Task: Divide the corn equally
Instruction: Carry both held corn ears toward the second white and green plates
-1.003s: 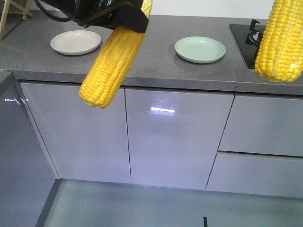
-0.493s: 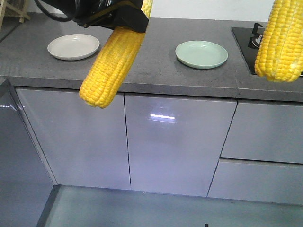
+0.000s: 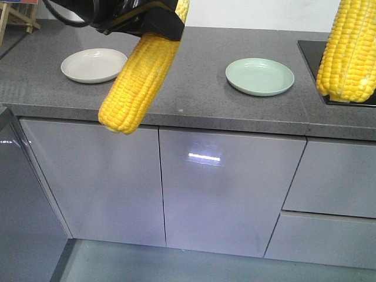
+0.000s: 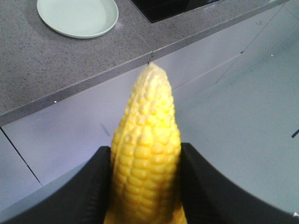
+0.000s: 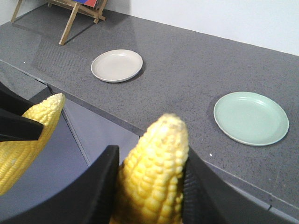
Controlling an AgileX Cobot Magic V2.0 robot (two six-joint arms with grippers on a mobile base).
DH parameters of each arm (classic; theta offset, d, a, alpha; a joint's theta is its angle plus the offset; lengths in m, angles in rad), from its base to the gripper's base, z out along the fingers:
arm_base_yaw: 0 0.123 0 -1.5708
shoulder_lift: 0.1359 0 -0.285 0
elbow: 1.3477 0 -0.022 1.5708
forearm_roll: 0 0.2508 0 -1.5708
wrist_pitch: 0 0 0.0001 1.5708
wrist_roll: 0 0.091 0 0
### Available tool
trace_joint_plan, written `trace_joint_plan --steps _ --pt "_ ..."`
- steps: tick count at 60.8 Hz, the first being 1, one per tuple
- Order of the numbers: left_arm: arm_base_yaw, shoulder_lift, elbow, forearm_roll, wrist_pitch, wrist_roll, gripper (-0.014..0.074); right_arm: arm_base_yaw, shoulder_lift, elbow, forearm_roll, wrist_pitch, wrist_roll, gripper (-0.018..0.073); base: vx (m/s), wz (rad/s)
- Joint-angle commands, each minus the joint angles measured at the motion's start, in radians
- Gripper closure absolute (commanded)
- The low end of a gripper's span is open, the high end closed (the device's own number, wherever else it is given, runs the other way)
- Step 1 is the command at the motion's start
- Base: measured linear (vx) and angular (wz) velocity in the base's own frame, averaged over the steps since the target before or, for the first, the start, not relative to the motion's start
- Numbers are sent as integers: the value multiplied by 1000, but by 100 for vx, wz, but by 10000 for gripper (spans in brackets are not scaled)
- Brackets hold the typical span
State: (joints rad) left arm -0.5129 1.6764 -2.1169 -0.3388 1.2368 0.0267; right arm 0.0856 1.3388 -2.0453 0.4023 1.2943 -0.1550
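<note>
Front-facing view, carrying step: left gripper [image 4: 145, 161] clamps one bright yellow husked corn cob [image 3: 138, 76], right gripper [image 5: 149, 168] a second cob [image 3: 346, 53], both aloft before grey stone counter [image 3: 188, 70]; next, probably, lowering them onto round beige plate [image 3: 94, 64] and pale-green plate [image 3: 259, 76].

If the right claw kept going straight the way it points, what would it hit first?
Likely the grey countertop, near its front edge beside the green plate. The corn it holds would touch first. Depth is unclear.

Left gripper [image 4: 145, 161] clamped on corn cob [image 4: 145, 116]. Right gripper [image 5: 149, 165] clamped on second cob [image 5: 154, 140]. Both held up near the surface [image 5: 187, 60] front edge.
</note>
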Motion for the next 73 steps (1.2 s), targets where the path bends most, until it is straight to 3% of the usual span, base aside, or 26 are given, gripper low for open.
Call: trace_joint_plan --steps 1,73 --pt "1 -40 -26 -26 -57 0 603 -6 -22 -19 14 -5 -8 564 11 5" --pt "1 -40 -26 -26 -57 0 603 -6 -22 -19 14 -5 -8 564 11 0"
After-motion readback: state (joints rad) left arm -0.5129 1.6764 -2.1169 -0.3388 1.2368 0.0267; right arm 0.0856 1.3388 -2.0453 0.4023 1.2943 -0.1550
